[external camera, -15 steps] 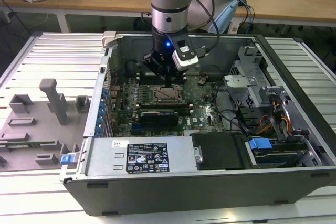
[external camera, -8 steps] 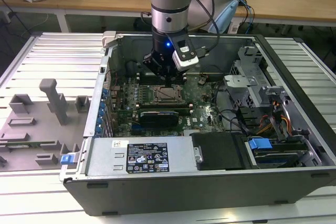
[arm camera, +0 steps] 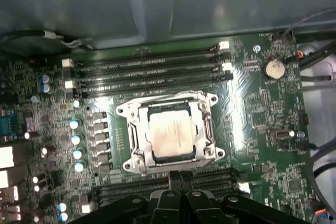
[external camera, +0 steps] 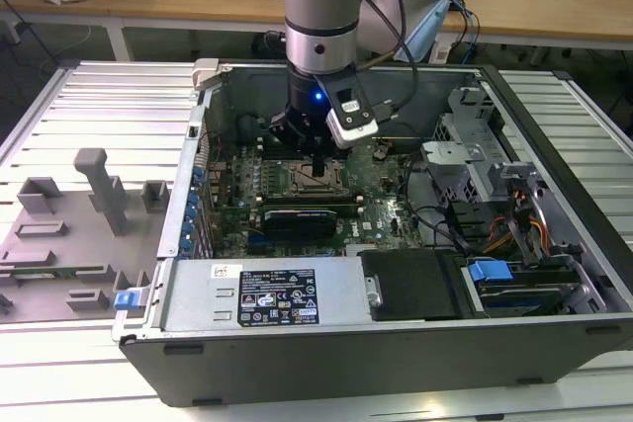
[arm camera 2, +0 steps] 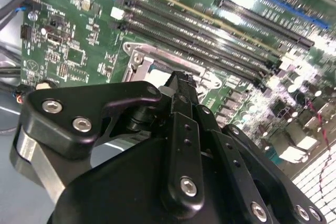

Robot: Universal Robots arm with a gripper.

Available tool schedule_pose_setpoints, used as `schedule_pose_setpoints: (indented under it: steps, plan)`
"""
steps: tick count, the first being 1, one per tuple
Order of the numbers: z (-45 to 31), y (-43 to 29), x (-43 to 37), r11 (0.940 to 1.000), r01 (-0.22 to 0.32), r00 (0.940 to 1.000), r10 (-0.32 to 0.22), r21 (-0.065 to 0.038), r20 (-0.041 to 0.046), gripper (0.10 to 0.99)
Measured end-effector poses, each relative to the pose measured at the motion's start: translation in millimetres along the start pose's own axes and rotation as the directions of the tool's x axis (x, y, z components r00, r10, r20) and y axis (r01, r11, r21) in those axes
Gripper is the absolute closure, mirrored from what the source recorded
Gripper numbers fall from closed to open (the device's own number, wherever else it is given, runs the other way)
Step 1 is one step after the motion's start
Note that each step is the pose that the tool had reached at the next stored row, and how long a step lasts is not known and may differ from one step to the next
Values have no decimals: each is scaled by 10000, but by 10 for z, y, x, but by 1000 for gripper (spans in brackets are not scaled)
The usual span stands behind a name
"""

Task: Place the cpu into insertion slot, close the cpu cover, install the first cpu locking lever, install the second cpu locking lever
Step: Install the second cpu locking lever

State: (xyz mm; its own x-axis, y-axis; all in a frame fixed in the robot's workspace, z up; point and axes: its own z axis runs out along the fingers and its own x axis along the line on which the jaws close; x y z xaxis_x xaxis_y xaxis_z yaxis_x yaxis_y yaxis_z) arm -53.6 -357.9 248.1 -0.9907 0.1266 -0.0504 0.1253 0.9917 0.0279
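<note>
**CPU seated, cover down; gripper poised at the socket's edge**

The small flat square cpu (arm camera: pixel 170 135) with its silvery-grey metal top lies in the insertion slot (arm camera: pixel 137 141), the square socket with a dark metal rim near the middle of the green motherboard (arm camera: pixel 252 129). The cpu cover (arm camera: pixel 206 129), a thin dark-silver frame plate with a large square window, appears to lie flat around the chip, so steps 1 and 2 look done. My judgement is that the lever work is in hand; I cannot tell from these views whether either locking lever is latched.

The black gripper (arm camera: pixel 180 176) hangs just beside the socket's near edge in the first wrist view, and in the exterior view (external camera: pixel 316 167) it stands directly over the socket. Its 2 fingers sit pressed together with nothing between them: jaws closed and empty.

The next move, as I judge it, calls for a fine, low contact on a thin wire lever close to the frame, without touching the chip's top.

Room is tight. Long black memory slots (arm camera: pixel 152 66) run along the far side of the socket, and further slots lie on the gripper's side. Small silver-topped capacitors (arm camera: pixel 76 140) stand in a column on another flank. The grey metal computer case (external camera: pixel 326 343) walls in the board, so the open way is from above.
</note>
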Motion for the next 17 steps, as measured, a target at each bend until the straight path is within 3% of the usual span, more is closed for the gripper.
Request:
schedule_pose_setpoints:
  steps: [3,9,10,11,12,13,17]
  plan:
    - [-1,-65,-8,10000,1,10000,-1,-1,0,980]
    - [-2,-110,-14,10000,-2,10000,2,0,0,980]
    - [1,-110,-15,10000,-1,10000,1,5,-54,980]
    - [3,-112,-16,10000,-5,9997,6,33,-260,980]
    - [7,-112,-19,10000,-13,9975,19,91,-710,980]
    - [7,-113,-19,9999,-14,9966,22,105,-818,980]
    - [55,-116,-10,10000,-11,9965,17,70,-835,980]
